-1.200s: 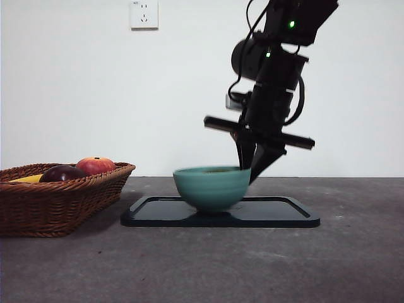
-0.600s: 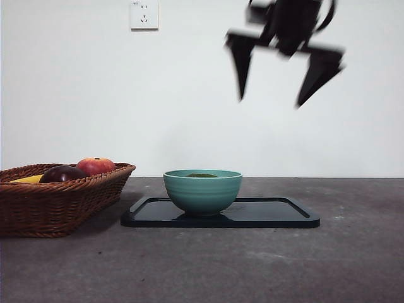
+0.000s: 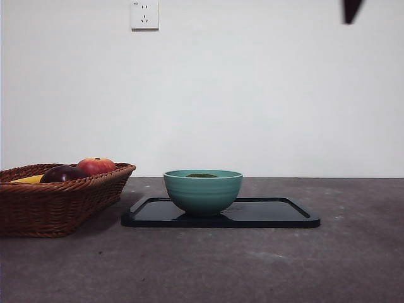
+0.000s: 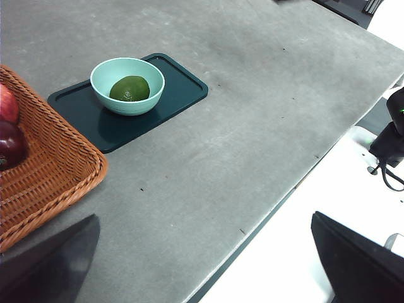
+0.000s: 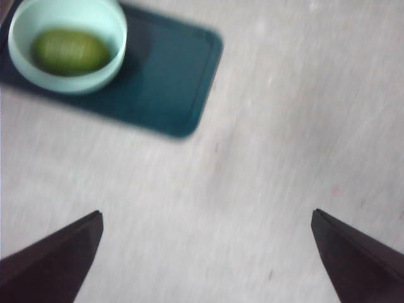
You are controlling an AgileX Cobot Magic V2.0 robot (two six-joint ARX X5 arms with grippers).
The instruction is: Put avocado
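The right gripper [image 5: 205,252] hangs high above the gray table [image 5: 284,126], its 2 black wedge-shaped jaws spread wide with nothing between them; its wrist picture is smeared with blur. The left gripper [image 4: 205,259] is also well above the table and away from the things, its 2 flat dark jaws wide apart and empty. In the front view only 1 black tip [image 3: 351,9] shows at the top edge, and that view does not tell whose it is.

The avocado [image 4: 129,88] lies inside the bowl [image 4: 127,85], a dark green oval with dull skin, resting on the bowl's floor. The bowl is pale teal, round and glossy, with faint ridges around its outer wall in the front view [image 3: 203,189]. It stands near the middle of a flat dark tray [image 4: 170,95] with rounded corners and a low raised rim; the rest of the tray is bare.

Just beside the tray sits a brown woven wicker basket [image 4: 57,170]. It holds a red-orange apple [image 3: 96,165], a dark purple round fruit [image 3: 62,173] and something yellow [image 3: 28,179].

From the front, level with the table, the avocado shows only as a thin dark sliver above the bowl's rim [image 3: 202,175]; both wrist views look down and show its full oval. The front view alone shows a white wall socket [image 3: 144,14].
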